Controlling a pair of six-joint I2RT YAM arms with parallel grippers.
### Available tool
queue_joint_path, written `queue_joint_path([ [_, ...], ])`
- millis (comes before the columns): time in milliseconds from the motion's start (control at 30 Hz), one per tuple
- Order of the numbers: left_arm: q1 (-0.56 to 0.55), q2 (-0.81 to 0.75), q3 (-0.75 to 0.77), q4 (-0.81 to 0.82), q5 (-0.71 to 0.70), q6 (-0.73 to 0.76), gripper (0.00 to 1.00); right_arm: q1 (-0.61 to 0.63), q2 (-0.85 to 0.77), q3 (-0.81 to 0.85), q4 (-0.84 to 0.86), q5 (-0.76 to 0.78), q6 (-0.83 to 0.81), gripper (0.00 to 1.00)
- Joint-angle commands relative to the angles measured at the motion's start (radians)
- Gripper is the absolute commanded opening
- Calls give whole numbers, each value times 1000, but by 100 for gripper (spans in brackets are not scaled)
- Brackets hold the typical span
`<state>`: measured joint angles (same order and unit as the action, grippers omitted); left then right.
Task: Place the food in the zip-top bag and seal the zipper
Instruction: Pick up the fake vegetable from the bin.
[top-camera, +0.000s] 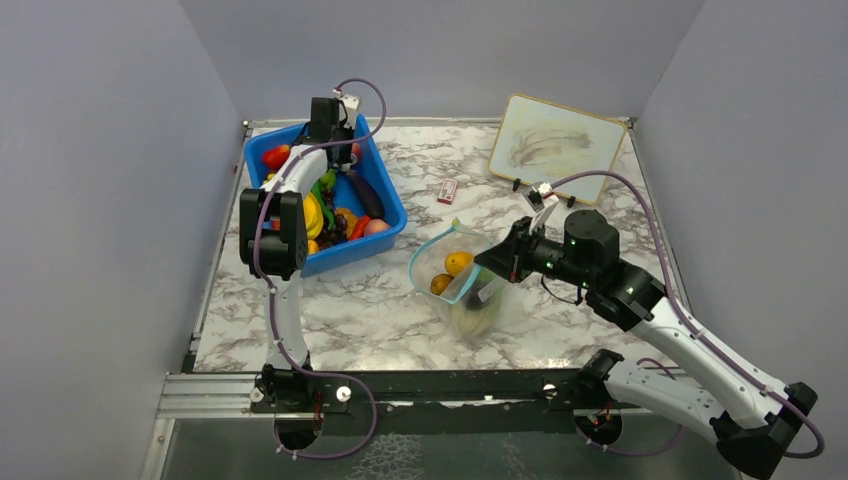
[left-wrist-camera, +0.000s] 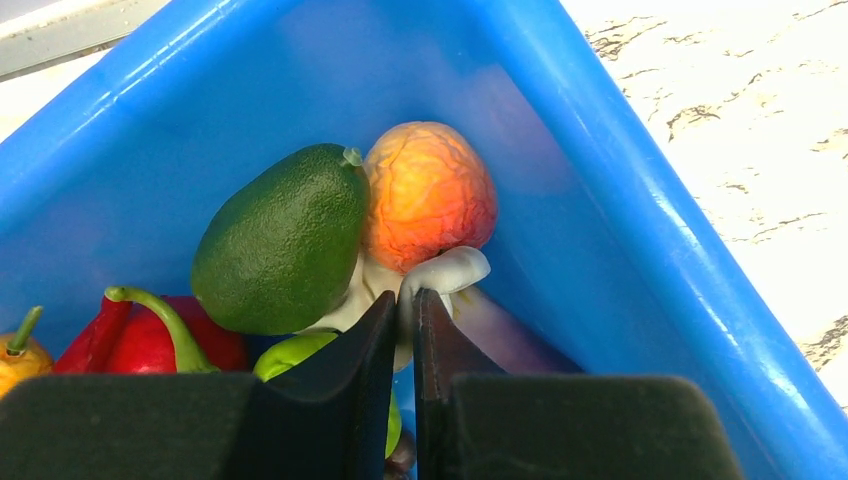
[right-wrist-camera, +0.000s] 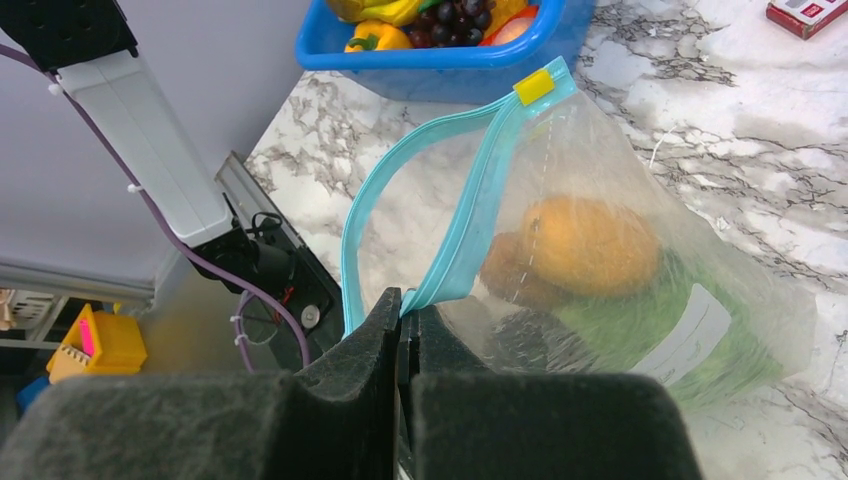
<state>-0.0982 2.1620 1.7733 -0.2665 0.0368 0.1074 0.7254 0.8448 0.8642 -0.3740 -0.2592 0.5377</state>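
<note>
The clear zip-top bag (top-camera: 470, 295) lies mid-table with its mouth open. My right gripper (right-wrist-camera: 402, 305) is shut on its light-blue zipper (right-wrist-camera: 470, 200) and holds one lip up. Inside are orange-brown round pieces (right-wrist-camera: 590, 245), a green lettuce (right-wrist-camera: 650, 325) and a dark piece. My left gripper (left-wrist-camera: 405, 300) is down in the far corner of the blue bin (left-wrist-camera: 620, 200), shut on a white part of a toy food (left-wrist-camera: 445, 272) that lies under an orange peach (left-wrist-camera: 428, 195) and next to a green avocado (left-wrist-camera: 285, 235). More food fills the bin (top-camera: 390, 205).
A red pepper (left-wrist-camera: 150, 340) lies left of my left fingers. A small red-and-white box (top-camera: 447, 191) sits between bin and bag. A whiteboard (top-camera: 555, 145) leans at the back right. Grey walls close in the table's sides and back.
</note>
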Motion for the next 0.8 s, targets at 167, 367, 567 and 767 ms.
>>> queue_joint_path([
  [167, 6, -74, -14, -38, -41, -73, 0, -1, -30, -19, 65, 21, 6, 1],
  [367, 6, -150, -33, -64, -102, -117, 0, -1, -46, -30, 74, 30, 4, 1],
  [567, 2, -237, -127, -70, -131, -190, 0, -1, -22, -38, 83, 86, 28, 1],
  [767, -16, -332, -215, -78, -149, -240, 0, -1, 42, 18, 41, 146, -1, 1],
])
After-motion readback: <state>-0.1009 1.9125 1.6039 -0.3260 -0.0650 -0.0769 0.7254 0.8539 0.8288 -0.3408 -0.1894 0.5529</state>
